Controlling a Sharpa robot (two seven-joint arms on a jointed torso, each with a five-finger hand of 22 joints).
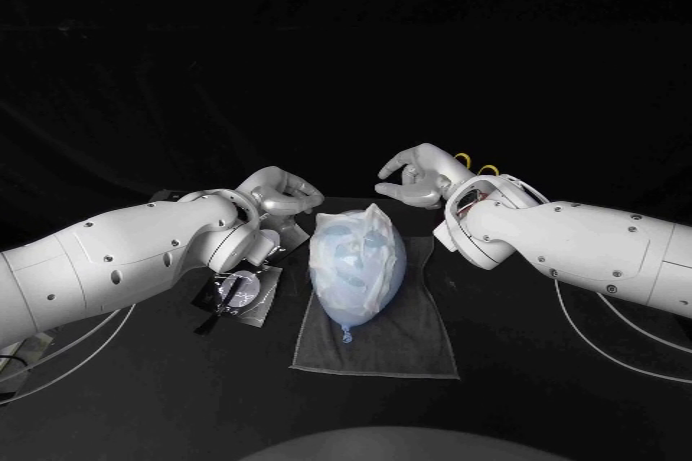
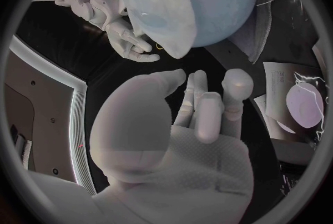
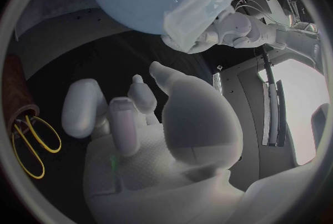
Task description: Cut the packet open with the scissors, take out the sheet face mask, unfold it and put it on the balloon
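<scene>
At mid-tabletop, the balloon lay on its side on a grey cloth, with its knot end toward the robot. The sheet mask was unfolded and draped over the balloon's upper and far part. Its pale cut-outs showed, and one edge stood up in a peak at the far end.

The left hand hovered by the far-left end of the balloon. It held nothing, with its fingers loosely bent and close to the thumb. The right hand hovered by the far-right end, also empty, with its fingers part-curled and apart. The wrist views put both hands' fingertips near the mask's peaked edge with a small gap to it, the two hands facing each other across it.

The packet lay flat on the tabletop just left of the cloth, below the left wrist. A dark item lay on it, too unclear to identify. The scissors showed as yellow handles behind the right wrist, well apart from the balloon.
</scene>
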